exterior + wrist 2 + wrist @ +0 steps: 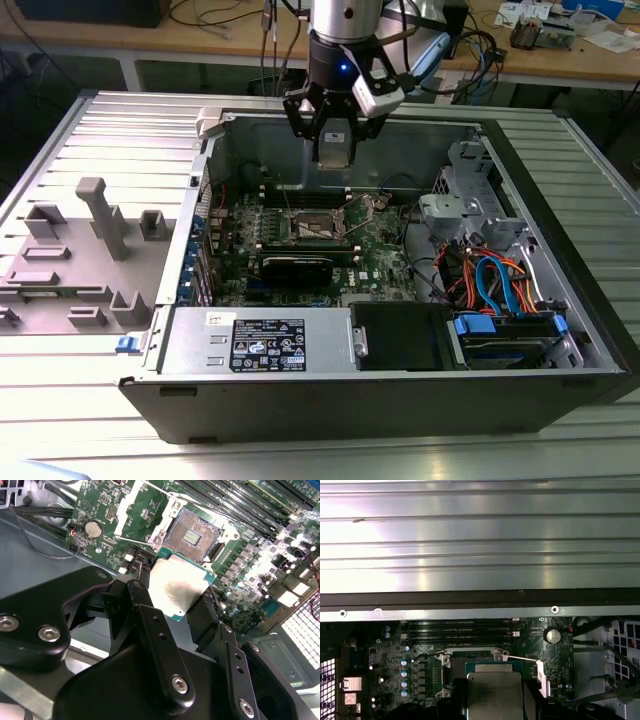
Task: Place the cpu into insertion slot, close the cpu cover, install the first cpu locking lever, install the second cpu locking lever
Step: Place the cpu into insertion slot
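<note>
Exterior view, its left first: grey moulded fixture (92, 228) sits on the ribbed metal table (60, 410), just beside the open pc case (400, 395).

Inside the case at the front: power supply (255, 342).

Centre: gripper (334, 150) hangs over the green motherboard (385, 262), above the insertion slot (320, 226) and clear of it.

Fingers (150, 625) are closed narrow on the cpu (176, 586), one on each of two opposite edges, silver top facing the second wrist camera, green edge showing. In the first wrist view the chip sits straight in the grip, over the socket area.

Slot is bare: contacts and dark centre are exposed in the second wrist view. Cpu is near it, not seated.

The cpu cover (131, 507) is tipped up open on the side of the slot toward the coin battery (93, 528). A thin wire lever (520, 658) stands loose beside it, not latched.

Memory slots (460, 627) run along the slot's other side.

Exterior view's right: drive bay with blue and orange cables (495, 285).
</note>
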Action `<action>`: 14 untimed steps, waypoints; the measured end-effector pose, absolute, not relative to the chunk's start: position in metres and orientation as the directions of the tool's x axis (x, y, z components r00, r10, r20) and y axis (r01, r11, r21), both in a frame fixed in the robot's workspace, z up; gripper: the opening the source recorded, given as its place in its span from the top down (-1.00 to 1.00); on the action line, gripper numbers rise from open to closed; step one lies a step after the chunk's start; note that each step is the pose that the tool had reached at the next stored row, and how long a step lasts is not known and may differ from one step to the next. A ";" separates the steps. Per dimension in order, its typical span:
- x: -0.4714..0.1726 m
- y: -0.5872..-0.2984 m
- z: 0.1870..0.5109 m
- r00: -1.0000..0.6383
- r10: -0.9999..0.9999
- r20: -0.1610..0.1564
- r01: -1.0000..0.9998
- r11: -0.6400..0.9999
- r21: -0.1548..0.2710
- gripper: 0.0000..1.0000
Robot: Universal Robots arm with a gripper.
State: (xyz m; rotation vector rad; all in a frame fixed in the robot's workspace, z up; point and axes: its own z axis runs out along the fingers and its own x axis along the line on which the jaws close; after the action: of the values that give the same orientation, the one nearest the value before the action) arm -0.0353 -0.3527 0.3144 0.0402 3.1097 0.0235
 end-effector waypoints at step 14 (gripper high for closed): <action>-0.045 -0.353 0.292 -0.999 0.026 -0.033 0.026 1.000 0.017 -0.09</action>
State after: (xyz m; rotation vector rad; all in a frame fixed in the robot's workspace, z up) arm -0.0451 -0.3534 0.2918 0.0402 3.1082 0.0265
